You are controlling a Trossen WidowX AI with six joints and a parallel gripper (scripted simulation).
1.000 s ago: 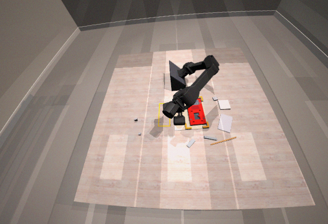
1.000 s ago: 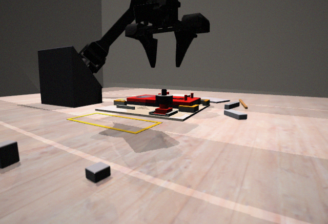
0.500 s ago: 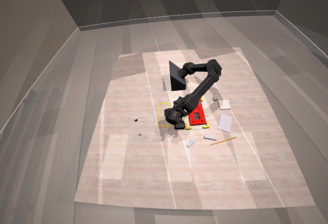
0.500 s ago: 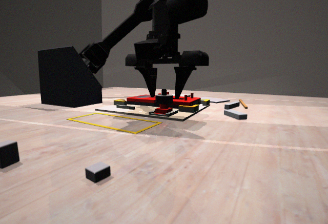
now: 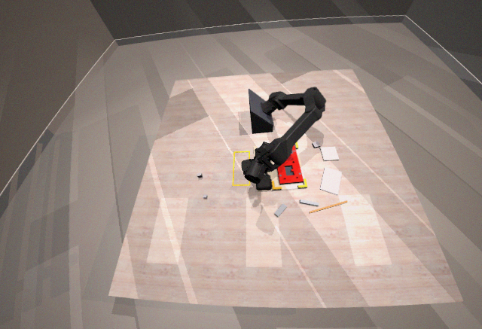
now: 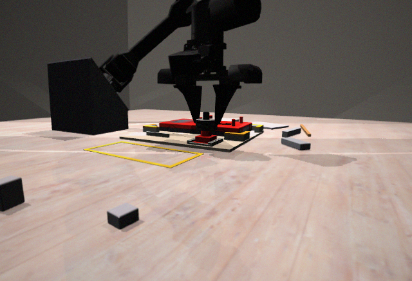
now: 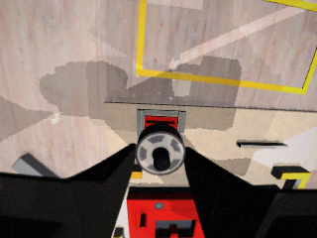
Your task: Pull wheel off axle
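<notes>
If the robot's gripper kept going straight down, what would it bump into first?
The gripper points straight down, shut on the grey ribbed wheel. Pushing on would probably press that wheel onto the small red block under it; the gap between them is hard to judge.
</notes>
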